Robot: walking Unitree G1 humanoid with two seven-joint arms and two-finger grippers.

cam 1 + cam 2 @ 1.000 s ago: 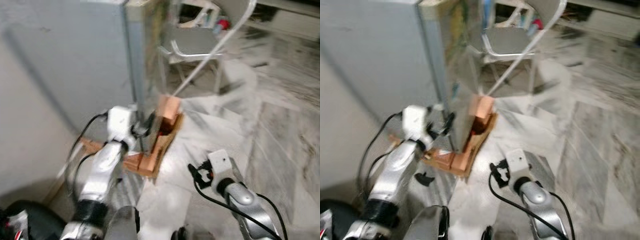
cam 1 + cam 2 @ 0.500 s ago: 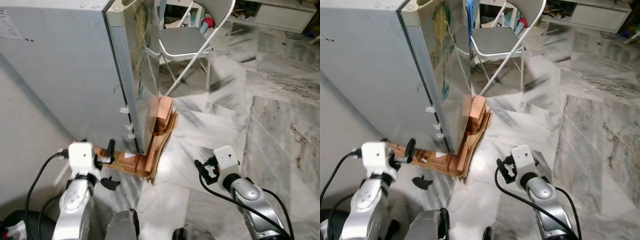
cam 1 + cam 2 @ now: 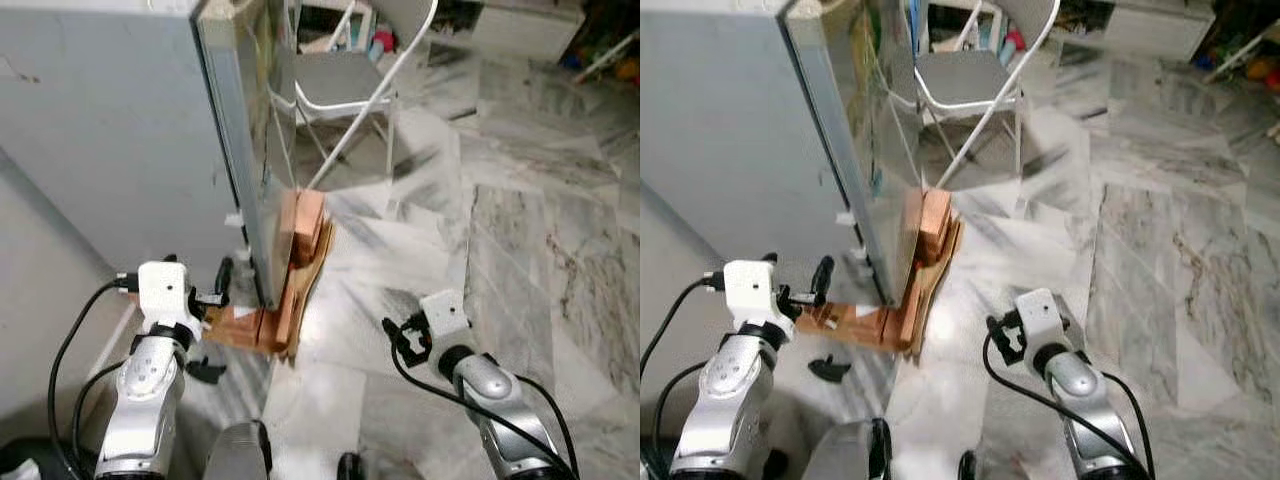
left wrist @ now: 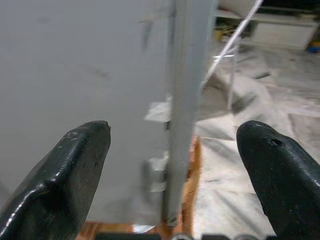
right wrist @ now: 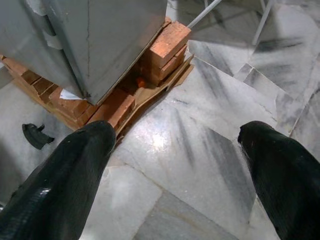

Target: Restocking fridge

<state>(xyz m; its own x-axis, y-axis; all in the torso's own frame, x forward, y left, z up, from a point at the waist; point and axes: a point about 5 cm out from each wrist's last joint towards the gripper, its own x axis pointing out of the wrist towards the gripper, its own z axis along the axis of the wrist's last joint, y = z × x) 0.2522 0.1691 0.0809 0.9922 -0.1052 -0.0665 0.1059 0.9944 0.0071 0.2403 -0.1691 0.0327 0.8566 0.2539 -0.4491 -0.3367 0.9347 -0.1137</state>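
Observation:
The grey fridge (image 3: 120,130) stands at the left with its side toward me and its door edge (image 4: 187,100) running down the front corner; the door looks closed. My left gripper (image 4: 180,165) is open, low beside that corner, a short way from the door edge and touching nothing. One of its fingers (image 3: 224,277) shows near the fridge's base. My right gripper (image 5: 175,175) is open and empty over the marble floor (image 3: 540,240), to the right of the fridge's base.
The fridge rests on orange bricks (image 3: 300,225) and cardboard (image 5: 150,95) that jut onto the floor. A small black piece (image 3: 828,368) lies by the base. A grey folding chair (image 3: 335,80) stands behind the fridge front. A low cabinet (image 3: 1145,25) is far back.
My left gripper has barely moved in the last second. The camera has shifted. The right arm has moved a short way.

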